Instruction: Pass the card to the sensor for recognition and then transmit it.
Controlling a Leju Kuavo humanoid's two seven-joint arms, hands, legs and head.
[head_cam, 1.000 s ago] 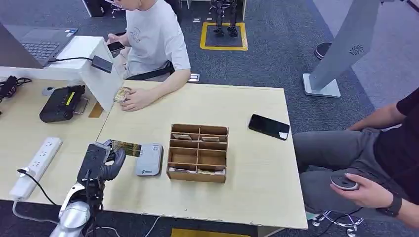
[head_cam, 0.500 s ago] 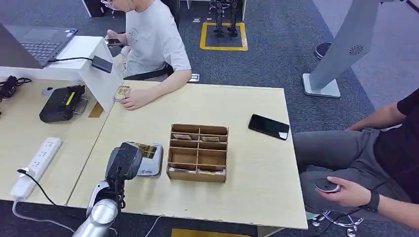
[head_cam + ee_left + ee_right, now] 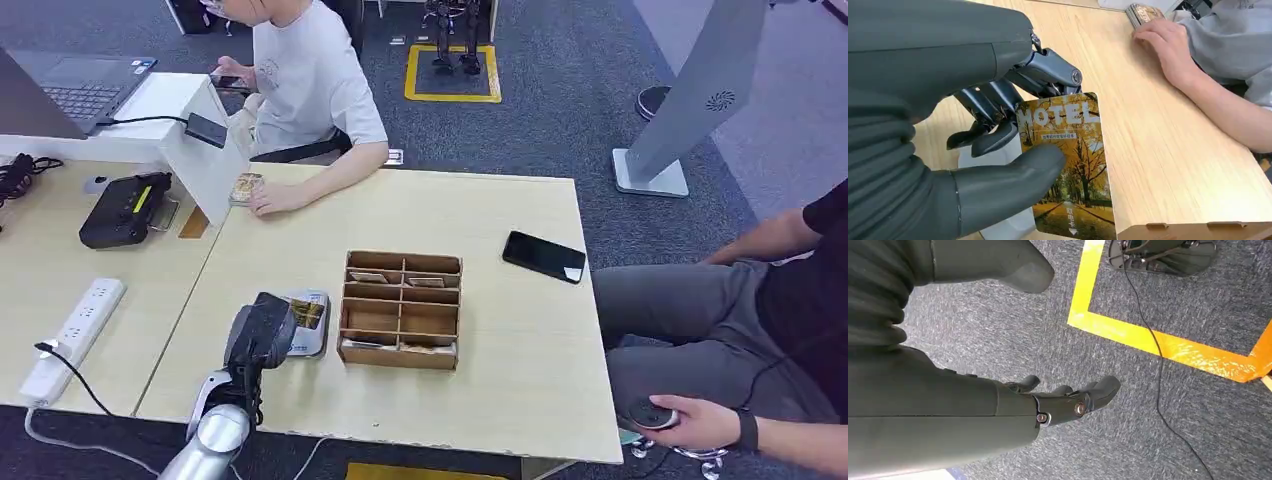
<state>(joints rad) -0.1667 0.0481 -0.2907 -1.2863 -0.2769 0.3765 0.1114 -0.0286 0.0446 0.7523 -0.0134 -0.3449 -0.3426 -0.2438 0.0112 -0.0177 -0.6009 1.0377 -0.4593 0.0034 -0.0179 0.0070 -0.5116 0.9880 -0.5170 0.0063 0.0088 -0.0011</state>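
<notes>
My left hand [image 3: 262,333] holds a yellow hotel card [image 3: 306,313] over the grey card sensor [image 3: 312,338] at the table's front left. In the left wrist view the card [image 3: 1068,165], printed with autumn trees and the word HOTEL, is pinched between the thumb [image 3: 1008,187] and the dark fingers [image 3: 993,120], with the pale sensor [image 3: 998,225] beneath it. My right hand [image 3: 1068,400] hangs over the carpet with its fingers apart and nothing in them.
A wooden compartment box [image 3: 402,309] with cards stands right of the sensor. A black phone [image 3: 544,257] lies further right. One person's hand [image 3: 272,198] rests on a card stack [image 3: 245,187] at the far side; another person [image 3: 760,330] sits at the right. A power strip [image 3: 72,340] lies left.
My left hand has carried the card rightward from beside the sensor to above it. The seated person's hand at the right has moved lower.
</notes>
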